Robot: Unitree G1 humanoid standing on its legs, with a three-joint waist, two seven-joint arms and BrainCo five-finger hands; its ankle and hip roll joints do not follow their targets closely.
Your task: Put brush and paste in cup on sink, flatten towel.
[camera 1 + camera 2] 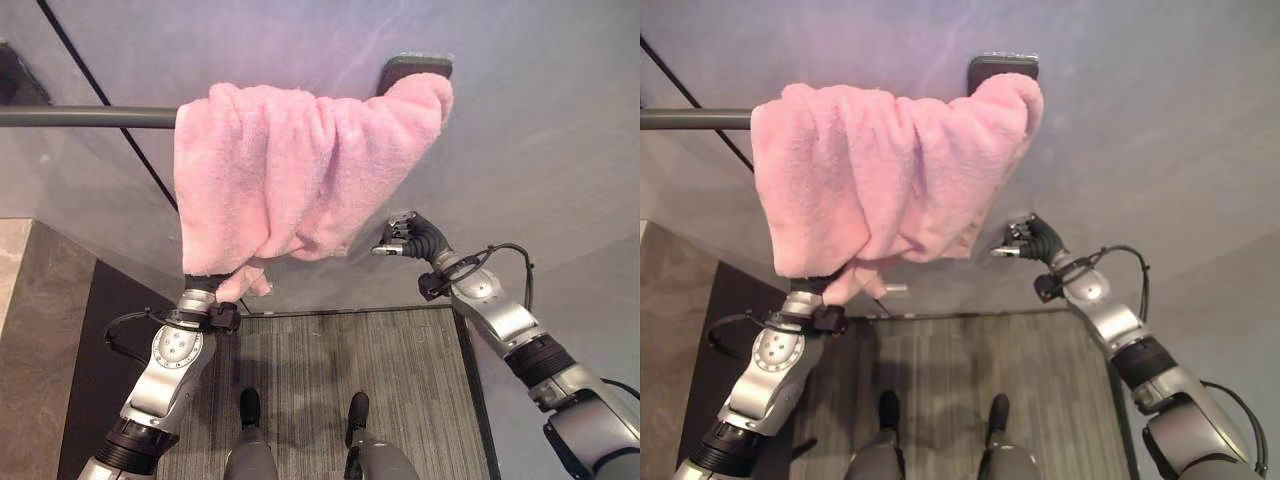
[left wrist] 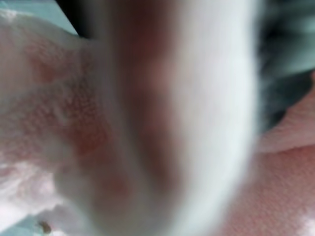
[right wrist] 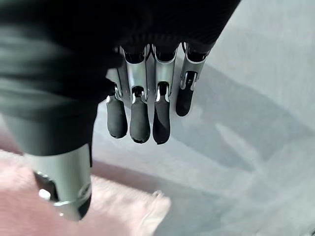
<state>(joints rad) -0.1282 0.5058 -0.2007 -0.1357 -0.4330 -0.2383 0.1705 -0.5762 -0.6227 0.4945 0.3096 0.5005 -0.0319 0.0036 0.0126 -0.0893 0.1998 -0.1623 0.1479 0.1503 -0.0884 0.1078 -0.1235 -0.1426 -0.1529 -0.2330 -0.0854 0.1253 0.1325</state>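
Left hand [image 1: 205,285] buried under bunched towel [image 1: 290,170]; right hand [image 1: 412,238] hovers beside, fingers straight

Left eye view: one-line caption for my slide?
Pink towel bunched over rail; left hand under its hem, right hand open beside it.

One pink towel [image 1: 290,170], bunched. One dark rail [image 1: 85,116] was present. Two dark wall brackets [image 1: 412,68]. Two robot hands were counted: left hand [image 1: 205,287], right hand [image 1: 408,238].

The left hand [image 1: 205,285] is at lower left, its fingers hidden. The right hand [image 1: 405,238] at centre right holds its fingers [image 3: 140,118] relaxed and empty.
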